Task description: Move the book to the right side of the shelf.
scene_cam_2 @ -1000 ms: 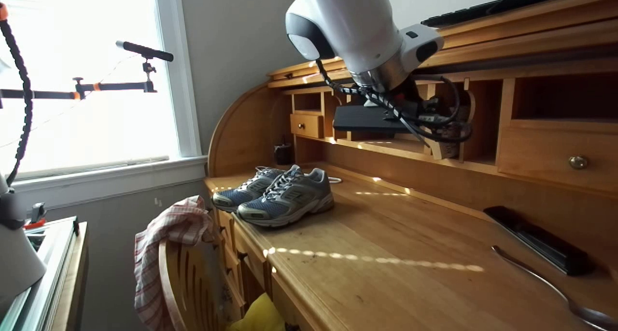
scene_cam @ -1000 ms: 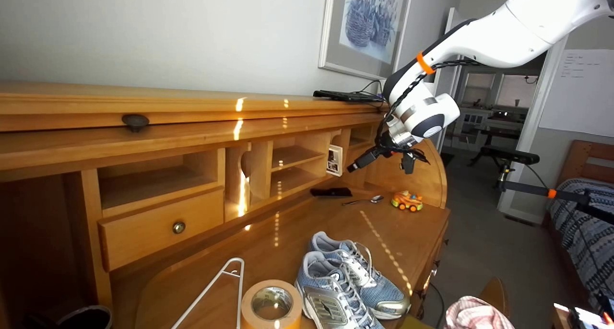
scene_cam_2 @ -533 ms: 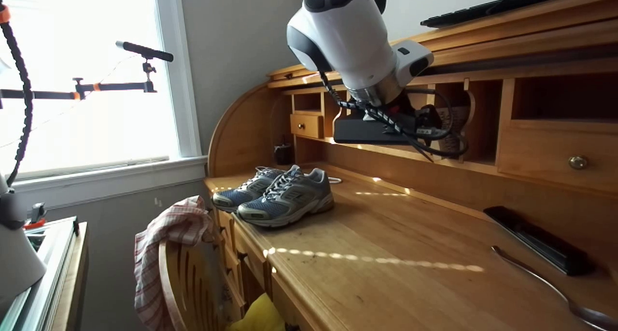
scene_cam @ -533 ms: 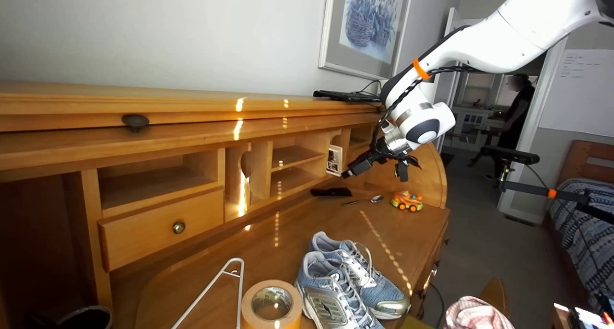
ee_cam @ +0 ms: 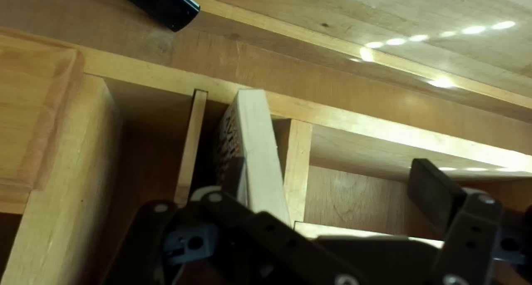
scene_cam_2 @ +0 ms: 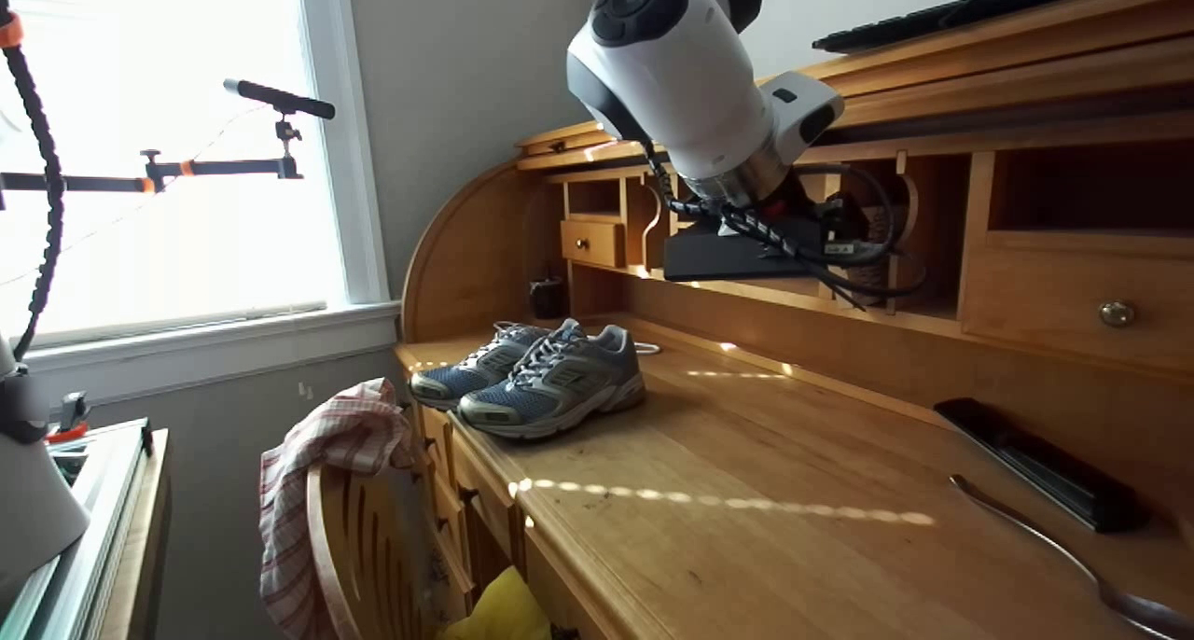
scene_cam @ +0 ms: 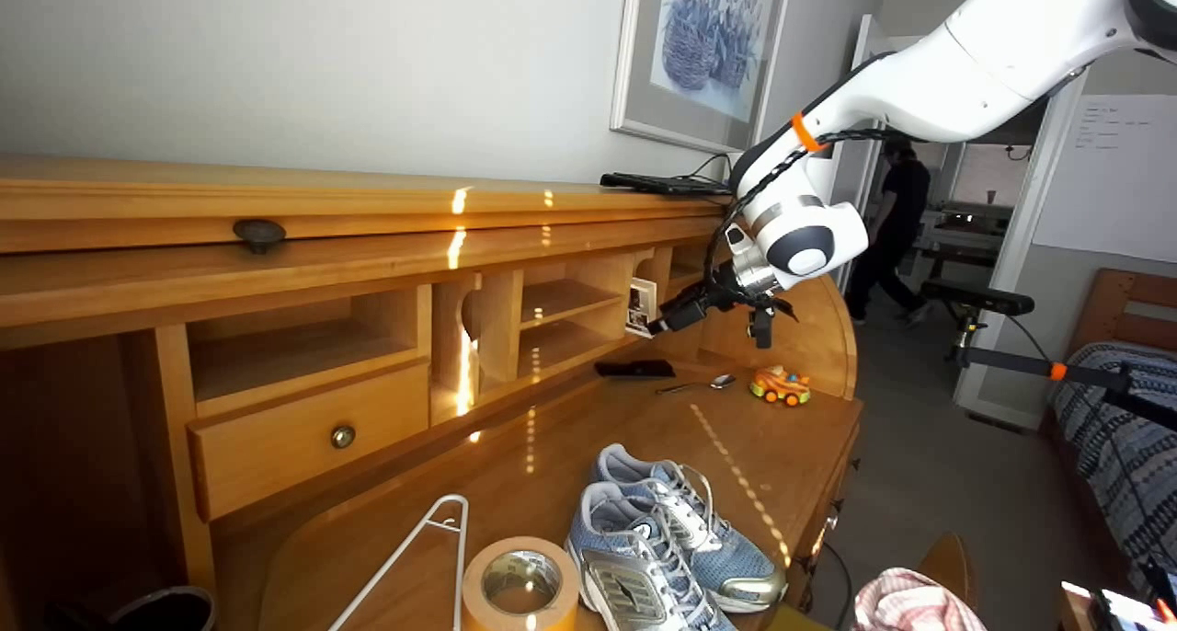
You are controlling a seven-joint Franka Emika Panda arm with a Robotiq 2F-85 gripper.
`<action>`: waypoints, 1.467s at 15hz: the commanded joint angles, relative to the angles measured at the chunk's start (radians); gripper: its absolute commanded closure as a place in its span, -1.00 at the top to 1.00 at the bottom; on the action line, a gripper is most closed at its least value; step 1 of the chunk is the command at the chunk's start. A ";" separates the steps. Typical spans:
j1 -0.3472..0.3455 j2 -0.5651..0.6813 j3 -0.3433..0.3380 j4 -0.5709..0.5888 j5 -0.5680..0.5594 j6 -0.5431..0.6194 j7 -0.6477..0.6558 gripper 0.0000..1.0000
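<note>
The book stands on edge in the narrow pigeonhole shelf, its pale edge facing out and its lettered cover to the left in the wrist view. It also shows in an exterior view; cables largely cover it from elsewhere. The shelf is framed by a thin upright divider on each side; the book is beside the right one in the wrist view, slightly slanted. My gripper is open. Its left finger overlaps the lettered cover; its right finger is before the neighbouring compartment. Whether the left finger touches the book cannot be told.
A wider compartment with a horizontal board adjoins the shelf. On the desk lie a black slab, a spoon, a toy car, sneakers, a tape roll and a white hanger.
My gripper has moved toward the hutch, and its fingertip now overlaps the book in an exterior view. The book has not visibly moved. A person has walked into view in the background.
</note>
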 commanded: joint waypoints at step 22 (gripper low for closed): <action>-0.039 0.121 0.000 0.153 0.203 -0.085 -0.158 -0.78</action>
